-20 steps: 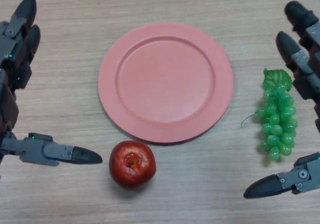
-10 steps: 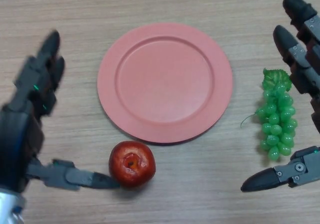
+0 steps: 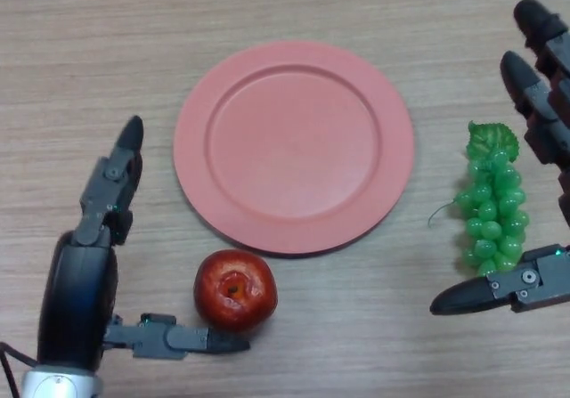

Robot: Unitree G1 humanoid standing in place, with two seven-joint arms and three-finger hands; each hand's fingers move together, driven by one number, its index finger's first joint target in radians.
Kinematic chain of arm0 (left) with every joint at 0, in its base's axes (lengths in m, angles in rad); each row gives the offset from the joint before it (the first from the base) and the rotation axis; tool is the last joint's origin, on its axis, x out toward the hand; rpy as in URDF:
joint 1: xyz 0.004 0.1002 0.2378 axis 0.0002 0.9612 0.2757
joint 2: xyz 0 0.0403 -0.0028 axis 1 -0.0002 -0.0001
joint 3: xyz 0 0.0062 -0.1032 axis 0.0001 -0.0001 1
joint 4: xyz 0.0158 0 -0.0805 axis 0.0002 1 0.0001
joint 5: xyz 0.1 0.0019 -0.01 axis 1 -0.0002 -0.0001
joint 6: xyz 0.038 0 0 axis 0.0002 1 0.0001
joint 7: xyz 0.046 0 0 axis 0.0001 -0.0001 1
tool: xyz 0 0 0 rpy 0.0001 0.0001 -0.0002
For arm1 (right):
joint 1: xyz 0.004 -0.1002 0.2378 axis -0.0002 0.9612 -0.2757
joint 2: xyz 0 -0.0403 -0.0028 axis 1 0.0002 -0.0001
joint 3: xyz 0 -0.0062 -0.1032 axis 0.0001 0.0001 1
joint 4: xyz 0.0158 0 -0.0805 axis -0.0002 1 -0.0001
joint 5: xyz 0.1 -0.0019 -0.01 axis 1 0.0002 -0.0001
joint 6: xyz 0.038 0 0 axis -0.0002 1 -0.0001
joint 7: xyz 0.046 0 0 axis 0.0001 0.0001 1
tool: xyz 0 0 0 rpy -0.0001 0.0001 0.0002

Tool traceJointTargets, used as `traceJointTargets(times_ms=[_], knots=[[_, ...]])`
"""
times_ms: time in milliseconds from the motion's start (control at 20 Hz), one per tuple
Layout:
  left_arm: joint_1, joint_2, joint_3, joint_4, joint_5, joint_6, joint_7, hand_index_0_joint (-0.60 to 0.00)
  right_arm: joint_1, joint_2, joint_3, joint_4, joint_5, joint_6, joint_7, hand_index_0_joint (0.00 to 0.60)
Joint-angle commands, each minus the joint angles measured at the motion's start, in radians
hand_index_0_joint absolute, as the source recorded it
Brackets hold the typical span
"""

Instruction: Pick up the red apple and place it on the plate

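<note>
Fingers (image 3: pixel 111 180), left hand (image 3: pixel 80 296): straight and spread, holding nothing; thumb reaching under the near side of the apple (image 3: pixel 235 289), touching or just short of it, cannot tell which.
Apple: red, stem dimple up, on the table (image 3: pixel 89 42), just beside the plate's near rim, not on it.
Plate (image 3: pixel 294 146): pink, round, middle of the table.
Grapes (image 3: pixel 492 207): green bunch, right of the plate, apart from it.
Right hand (image 3: pixel 534 149): at the right edge, fingers straight and relaxed, idle around the grapes.
Step in hand: closing on the apple. Judged best to bring the fingers over its far side opposite the thumb before curling, so it does not roll towards the plate.
Change from a second ago: left hand has moved in from the left edge and turned towards the apple; apple, plate, grapes unmoved.
</note>
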Motion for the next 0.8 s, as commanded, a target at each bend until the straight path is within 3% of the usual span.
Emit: traceJointTargets(times_ms=[50,500,550,700,750,800], knots=[[0.002,0.014,0.001,0.027,0.048,-0.18,0.052,0.0,-0.021,-0.021,-0.042,-0.029,0.011,-0.143,-0.01,0.0],[-0.051,0.012,-0.099,0.317,0.05,-0.266,0.143,0.0,-0.072,-0.025,0.012,-0.037,-0.023,-0.124,-0.015,0.0],[-0.053,0.012,-0.099,0.322,0.05,-0.268,0.143,-0.099,-0.071,-0.025,0.011,-0.035,-0.022,-0.126,-0.015,0.0],[-0.08,0.012,-0.111,0.379,0.066,-0.26,0.143,-0.499,-0.083,-0.028,-0.002,-0.038,-0.005,-0.103,-0.023,0.0],[-0.088,0.012,-0.118,0.389,0.087,-0.215,0.116,-0.597,-0.091,-0.033,-0.01,-0.041,0.002,-0.094,-0.017,0.0],[-0.092,0.012,-0.125,0.39,0.097,-0.19,0.107,-0.6,-0.088,-0.033,-0.018,-0.035,0.009,-0.102,-0.011,0.0]])
